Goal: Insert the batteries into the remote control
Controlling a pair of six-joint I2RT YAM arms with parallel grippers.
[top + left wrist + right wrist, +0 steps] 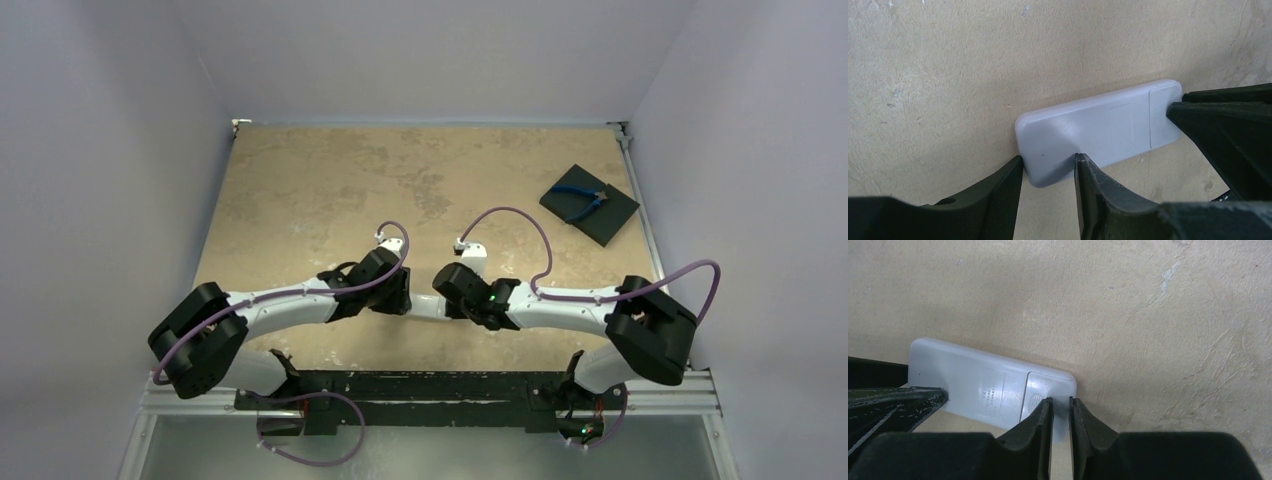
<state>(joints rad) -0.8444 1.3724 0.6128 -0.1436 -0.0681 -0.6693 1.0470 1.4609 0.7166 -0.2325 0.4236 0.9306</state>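
Left gripper (1048, 167): jaws part open, clamped across one end of the remote control (1108, 130); I read it as held.
Right gripper (1060, 407): jaws at a slim gap with the remote control likely pinched between them, by the battery cover (1045, 387) at the opposite end.
Remote control: white back up, flat on the table (1148, 315), spanning from one pair of jaws to the other.
Well beyond the right jaws: pliers (585, 200) on a black pad (612, 225).

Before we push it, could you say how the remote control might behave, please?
The remote control is probably stiff and light: a thin plastic slab. Lying flat on the table, it should slide, not tip; its smooth back may be slippery.
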